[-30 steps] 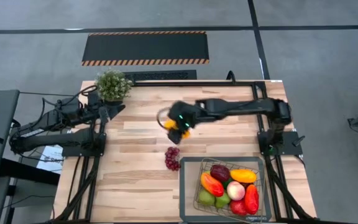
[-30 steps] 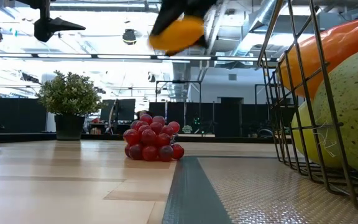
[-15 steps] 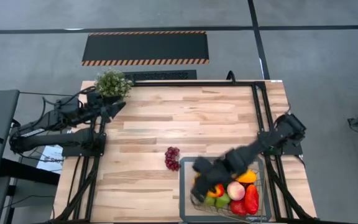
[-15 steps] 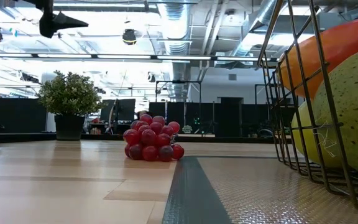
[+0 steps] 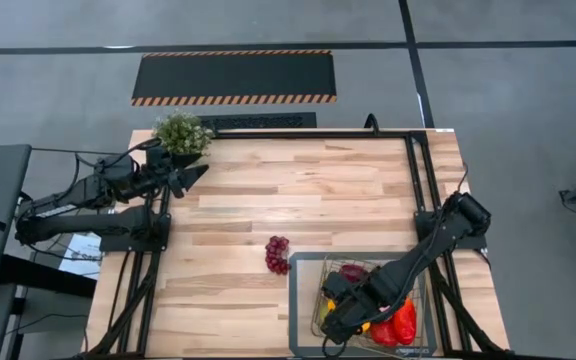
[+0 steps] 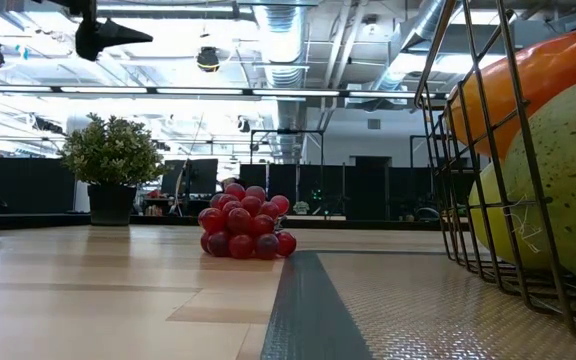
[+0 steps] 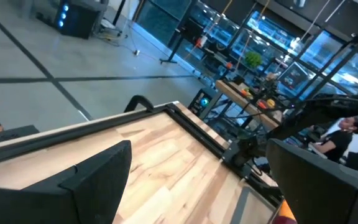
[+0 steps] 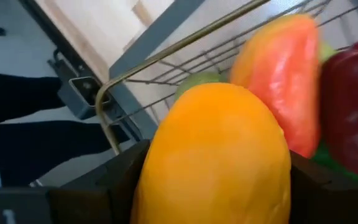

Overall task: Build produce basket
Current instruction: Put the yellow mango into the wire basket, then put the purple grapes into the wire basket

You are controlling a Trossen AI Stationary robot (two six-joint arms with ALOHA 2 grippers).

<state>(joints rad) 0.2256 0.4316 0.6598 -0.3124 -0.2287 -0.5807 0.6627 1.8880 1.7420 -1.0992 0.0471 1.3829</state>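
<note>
Jaws of the right gripper (image 8: 213,186) are clamped on an orange-yellow fruit (image 8: 216,155), one dark finger showing on each side of it in the right wrist view. This gripper hangs low over the near-left part of the basket (image 5: 306,300), which sits on a grey mat (image 5: 299,268) at the near right of the bench (image 5: 268,200). My reading is that the fruit is held just above the pile so it can be let go onto the produce already inside rather than dropped from height.

Left gripper (image 5: 190,177) waits at the far left of the bench beside the potted plant (image 5: 181,135), its jaws spread wide and empty; the left wrist view shows its two fingers far apart with only bare wood between them. It looks parked there to keep clear of the right arm.

One bunch of red grapes (image 5: 277,254) lies alone on the wood just left of the mat, so by my judgement it is the last piece waiting to go in.

Counts: two arms, one basket, one plant, one grape bunch outside, one fruit in the grip. Inside the basket the arm hides much; from above I can make out a dark red piece (image 5: 352,271) and a bright red pepper (image 5: 404,322), and the wrist view adds an orange-red pepper (image 8: 278,74) and something green (image 8: 197,84). A full tally is not possible
</note>
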